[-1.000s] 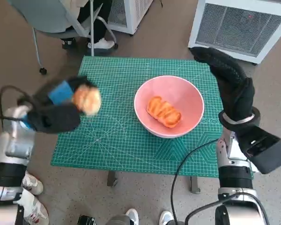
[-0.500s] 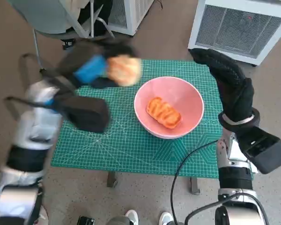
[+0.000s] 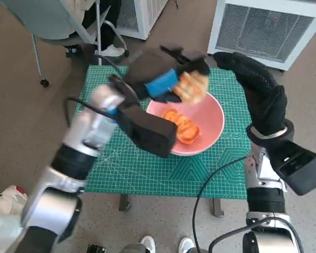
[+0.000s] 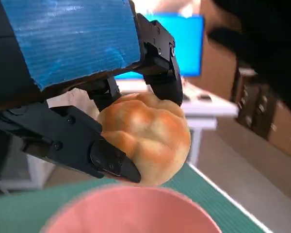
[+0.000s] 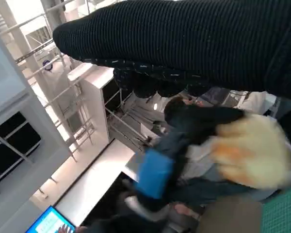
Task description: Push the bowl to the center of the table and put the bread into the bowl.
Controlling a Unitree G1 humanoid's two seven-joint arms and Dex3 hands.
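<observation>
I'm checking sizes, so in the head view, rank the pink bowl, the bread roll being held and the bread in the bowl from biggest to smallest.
1. Pink bowl, clearly largest.
2. and 3. Held bread roll and the bread in the bowl look alike; the roll is raised nearer the camera, so no ranking.

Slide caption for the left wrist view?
Left hand holds a round bread roll just above the pink bowl's rim.

The left robot hand looks like hard black plastic with a slight sheen, its back covered in blue tape with a fine ribbed grain; the bread it holds has a matt, golden-brown baked crust, smooth and gently lobed; the bowl is smooth pink with a soft gloss; the right robot hand wears coarse black knitted cloth; the table carries a matt green gridded mat.
</observation>
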